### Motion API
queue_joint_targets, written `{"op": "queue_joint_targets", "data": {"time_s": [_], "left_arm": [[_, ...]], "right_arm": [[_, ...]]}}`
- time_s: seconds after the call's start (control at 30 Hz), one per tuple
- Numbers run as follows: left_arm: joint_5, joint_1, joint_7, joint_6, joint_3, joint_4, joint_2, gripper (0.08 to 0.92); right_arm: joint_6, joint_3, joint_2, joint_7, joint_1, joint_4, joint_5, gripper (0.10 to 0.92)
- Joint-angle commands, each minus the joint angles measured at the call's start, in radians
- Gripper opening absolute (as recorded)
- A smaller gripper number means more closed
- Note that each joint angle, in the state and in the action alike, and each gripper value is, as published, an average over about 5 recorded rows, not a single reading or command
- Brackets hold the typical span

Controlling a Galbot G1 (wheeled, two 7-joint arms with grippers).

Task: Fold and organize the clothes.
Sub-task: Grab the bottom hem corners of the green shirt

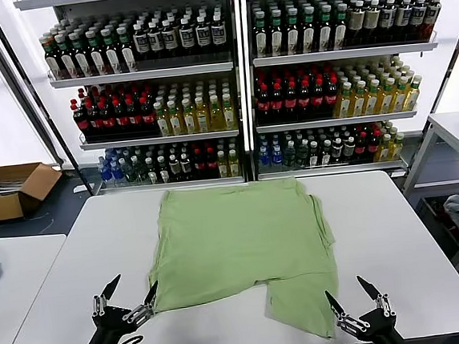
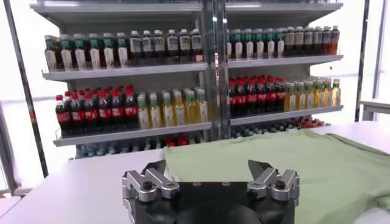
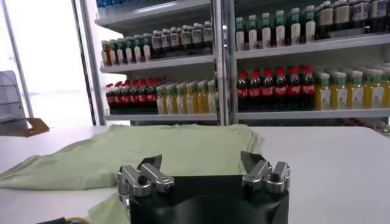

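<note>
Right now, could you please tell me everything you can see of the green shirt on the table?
The green shirt is a light green garment of soft-looking fabric, lying flat and mostly spread on the white table. No print or collar shows from here. One short sleeve lies along its right edge, and its near hem is uneven, with one flap reaching toward the table's front edge. A few shallow creases show. Nothing grips it; only the table touches it.

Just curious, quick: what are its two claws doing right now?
Left gripper: open, holding nothing, beside the green shirt.
Right gripper: open, holding nothing.
</note>
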Motion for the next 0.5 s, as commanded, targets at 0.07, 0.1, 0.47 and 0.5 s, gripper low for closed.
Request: {"op": "queue_joint_targets", "data": {"time_s": [0.07,0.1,0.47,0.5], "left_arm": [[0.009,0.004,-0.052,0.048,0.058,0.004,0.049,0.823],[0.005,0.004,-0.063,0.071,0.071,0.004,0.065,0.823],[-0.190,-0.091,-0.201,0.352,0.108,0.049,0.208,0.823],[-0.197,-0.098,-0.208,0.364,0.110,0.056,0.213,0.823]], "right_arm": [[-0.052,0.001,0.004,0.035,0.002,0.007,-0.043,0.823],[-0.083,-0.002,-0.001,0.052,-0.006,0.024,-0.046,0.823],[-0.330,-0.044,-0.023,0.186,-0.062,0.156,-0.052,0.823],[-0.339,-0.049,-0.021,0.192,-0.062,0.158,-0.051,0.823]]}}
